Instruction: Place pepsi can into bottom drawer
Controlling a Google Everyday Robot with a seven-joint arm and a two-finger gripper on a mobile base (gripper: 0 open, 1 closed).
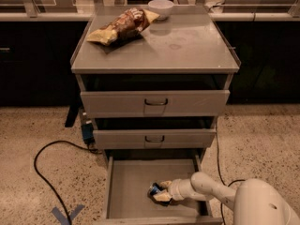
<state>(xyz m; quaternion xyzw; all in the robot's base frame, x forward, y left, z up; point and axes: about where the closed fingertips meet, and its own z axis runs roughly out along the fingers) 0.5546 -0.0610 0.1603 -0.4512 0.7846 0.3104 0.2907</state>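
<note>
One gripper sits inside the open drawer, near its middle, fingers clamped on the can. Can is at the drawer floor; whether it touches is unclear.

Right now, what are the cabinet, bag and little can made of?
Cabinet: likely metal, matte grey, top faintly reflects. Chip bag: crinkled glossy film, plastic or foil. Pepsi can, at the tool in the bottom drawer: probably aluminium, blue print, shiny.
</note>
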